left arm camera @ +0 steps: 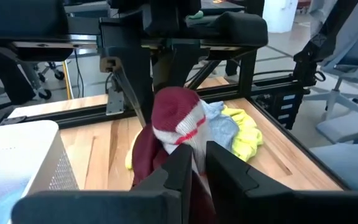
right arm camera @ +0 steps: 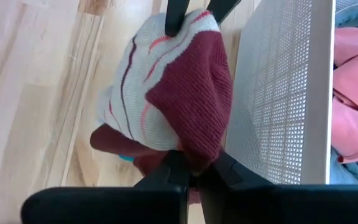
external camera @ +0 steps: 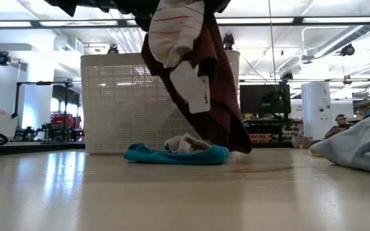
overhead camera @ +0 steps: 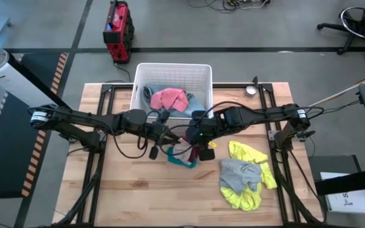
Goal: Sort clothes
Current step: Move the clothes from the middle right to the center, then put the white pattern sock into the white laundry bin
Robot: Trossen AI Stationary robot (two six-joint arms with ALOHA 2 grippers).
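High view shows me both arms meeting over the middle of the wooden table, just in front of the white plastic basket. My right gripper is pinched shut on the maroon garment, a knitted piece with a cream, red-striped panel. My left gripper is clamped on the same garment from the other side, its fingers nearly together with fabric between them. From the low view I see the maroon garment hanging down to the table with a white tag dangling from it. A teal garment lies flat on the wood right beneath, just in front of the basket. Inside the basket I can see a pink garment on top of a light blue one. Off to the right side of the table a grey garment rests on a bright yellow one, well apart from the basket.
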